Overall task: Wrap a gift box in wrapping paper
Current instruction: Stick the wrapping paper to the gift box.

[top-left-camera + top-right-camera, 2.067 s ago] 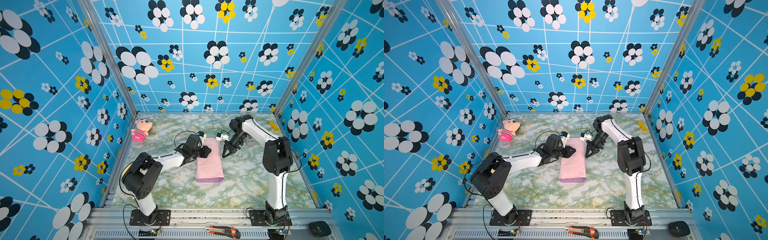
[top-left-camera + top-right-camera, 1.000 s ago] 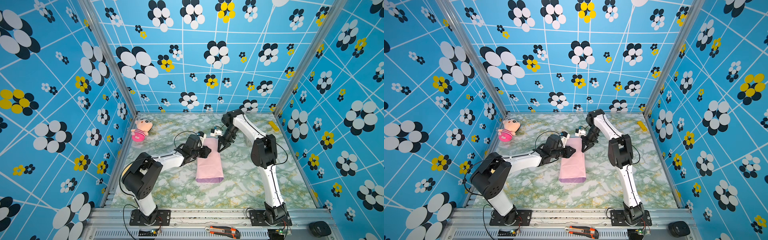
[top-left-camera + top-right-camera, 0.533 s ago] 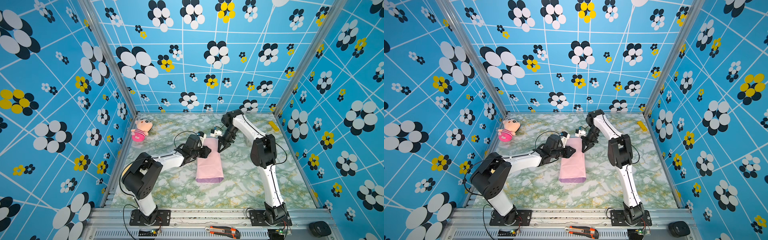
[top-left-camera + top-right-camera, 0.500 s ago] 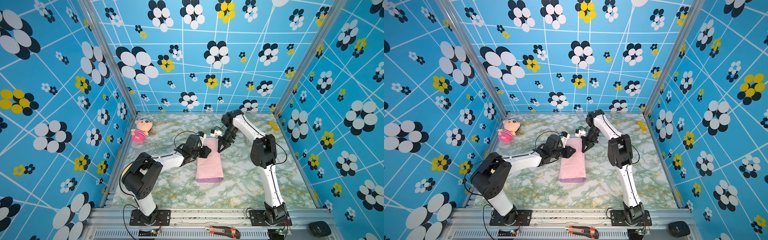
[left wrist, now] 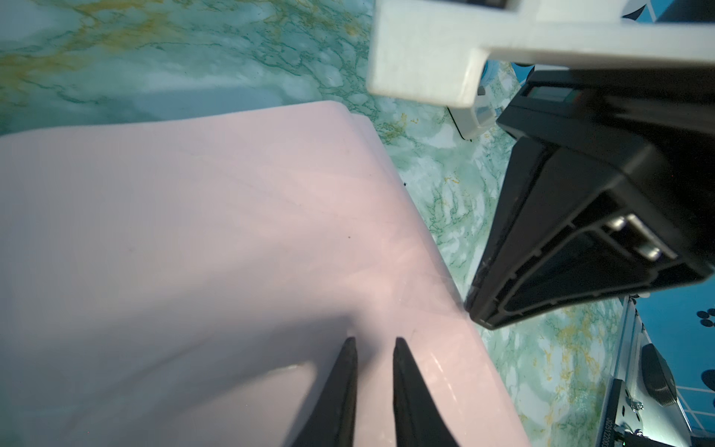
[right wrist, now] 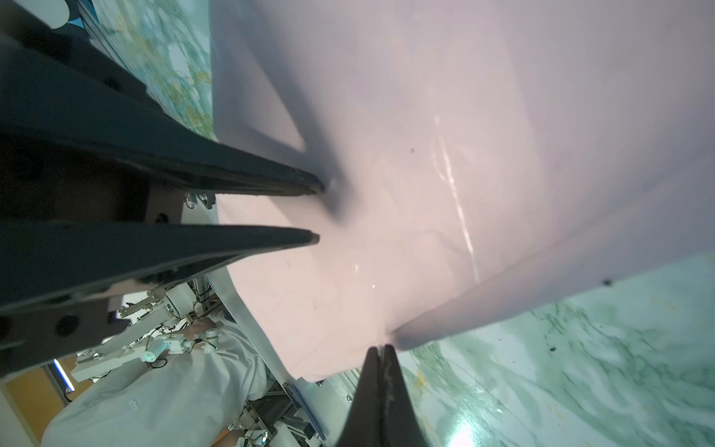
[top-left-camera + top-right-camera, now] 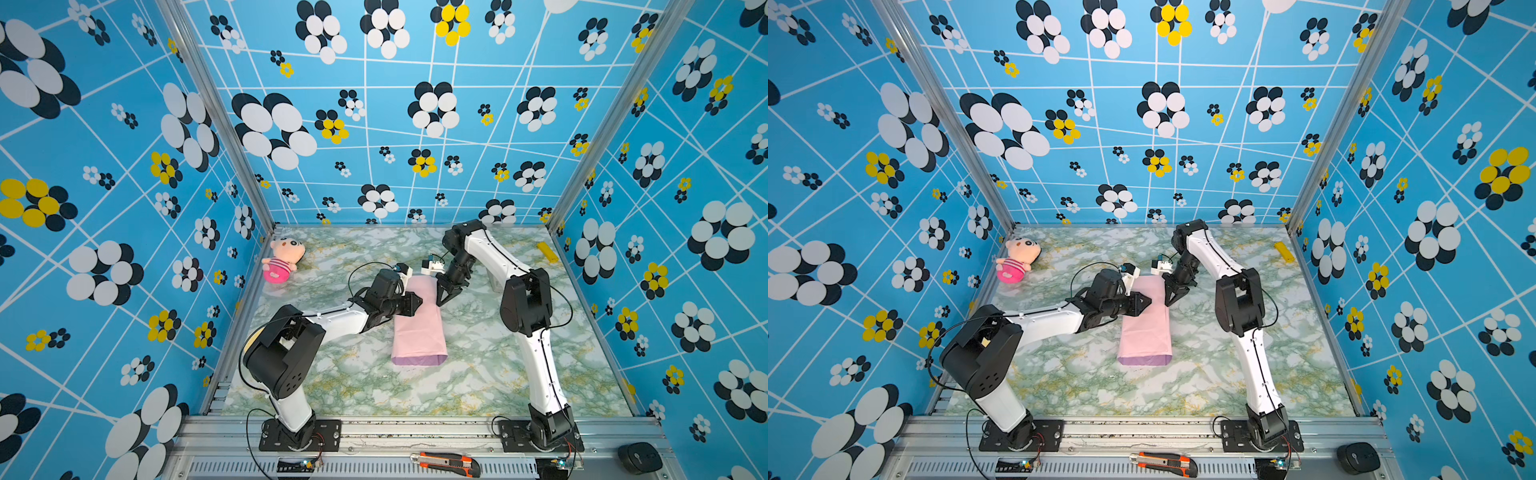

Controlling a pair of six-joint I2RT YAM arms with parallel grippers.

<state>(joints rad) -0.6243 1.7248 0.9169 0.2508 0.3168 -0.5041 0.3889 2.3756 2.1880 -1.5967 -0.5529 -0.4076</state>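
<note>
The wrapping paper (image 7: pixel 417 332) (image 7: pixel 1144 328) lies folded into a long pale pink bundle in the middle of the table, with a lilac strip at its near end. The gift box is hidden under it. My left gripper (image 7: pixel 419 300) (image 7: pixel 1148 301) (image 5: pixel 373 340) comes in from the left. Its fingertips press down on top of the paper a little apart, with nothing between them. My right gripper (image 7: pixel 440 303) (image 7: pixel 1169 304) (image 6: pixel 381 347) is shut, and its tip touches the bundle's right edge well above the table. The right wrist view also shows the left gripper (image 6: pixel 319 211) on the paper (image 6: pixel 464 116).
A pink-striped plush doll (image 7: pixel 282 259) lies at the back left. A small yellow item (image 7: pixel 546 251) sits by the right wall. An orange utility knife (image 7: pixel 444 461) and a black round device (image 7: pixel 638 457) rest on the front rail, off the marble table (image 7: pixel 478 374).
Two seconds ago the right gripper hung farther right. It has swung left to the paper's right edge and has moved only a little there in the last second. The left gripper has not moved.
</note>
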